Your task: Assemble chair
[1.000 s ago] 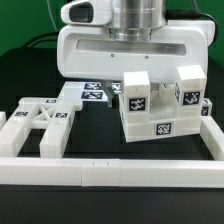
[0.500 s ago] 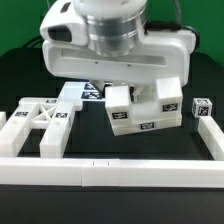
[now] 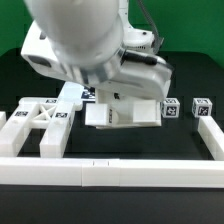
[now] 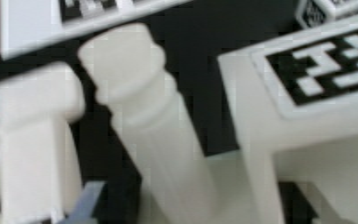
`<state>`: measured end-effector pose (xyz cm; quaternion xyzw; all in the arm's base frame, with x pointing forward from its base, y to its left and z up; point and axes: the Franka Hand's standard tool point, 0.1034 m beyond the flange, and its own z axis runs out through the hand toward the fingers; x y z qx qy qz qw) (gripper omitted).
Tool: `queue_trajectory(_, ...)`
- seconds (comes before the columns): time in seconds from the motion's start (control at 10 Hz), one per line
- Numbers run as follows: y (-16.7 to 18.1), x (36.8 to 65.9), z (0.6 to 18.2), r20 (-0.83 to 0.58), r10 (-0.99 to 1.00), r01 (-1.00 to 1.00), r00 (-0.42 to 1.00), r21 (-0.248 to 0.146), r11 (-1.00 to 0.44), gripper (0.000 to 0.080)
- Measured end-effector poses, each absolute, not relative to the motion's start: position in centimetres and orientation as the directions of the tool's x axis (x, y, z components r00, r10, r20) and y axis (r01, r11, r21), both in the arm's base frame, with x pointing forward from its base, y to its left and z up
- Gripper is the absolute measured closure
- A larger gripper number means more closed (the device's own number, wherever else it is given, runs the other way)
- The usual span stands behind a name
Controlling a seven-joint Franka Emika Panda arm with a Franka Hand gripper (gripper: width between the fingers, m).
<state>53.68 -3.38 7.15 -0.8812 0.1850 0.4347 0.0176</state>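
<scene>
The chair piece (image 3: 122, 113), a white slab with square posts and tags, lies tipped over low at the table's middle. My gripper (image 3: 118, 97), mostly hidden under the tilted wrist body, is shut on it. In the wrist view a white post (image 4: 149, 120) runs between my gripper's (image 4: 194, 205) fingers (image 4: 91, 200), with a tagged face of the piece (image 4: 327, 70) beside it. The X-braced panel (image 3: 40, 120) lies flat at the exterior view's left. Two small tagged blocks (image 3: 170, 108) (image 3: 203, 107) show at the right.
Long low white border rails (image 3: 110, 172) run along the front and up the right side (image 3: 212, 140). The marker board (image 3: 84, 93) lies behind the panel, partly covered by the arm. The large wrist body blocks much of the exterior view.
The arm has swung toward the exterior view's left, tilting over. The held chair piece has turned from upright to lying low on its side, uncovering the two small blocks at the right.
</scene>
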Motion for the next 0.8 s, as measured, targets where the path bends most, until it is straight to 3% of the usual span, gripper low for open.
queue_trajectory(0.2, -3.7, 53.3, 6.5, -0.824, -0.313, -0.334, 0.472, 0.161, -0.929, 0.0482)
queue_trajectory(0.5, -2.8, 53.8, 5.5, -0.810, -0.303, -0.327, 0.501, 0.147, -0.933, 0.0482)
queue_trajectory(0.6, -2.8, 53.7, 5.2, -0.812, -0.303, -0.327, 0.498, 0.148, -0.933, 0.0263)
queue_trajectory(0.7, -2.7, 53.6, 5.1, -0.813, -0.303, -0.326, 0.497, 0.149, -0.934, 0.0263)
queue_trajectory(0.8, -2.7, 53.7, 5.0, -0.810, -0.310, -0.330, 0.499, 0.153, -0.932, 0.0170)
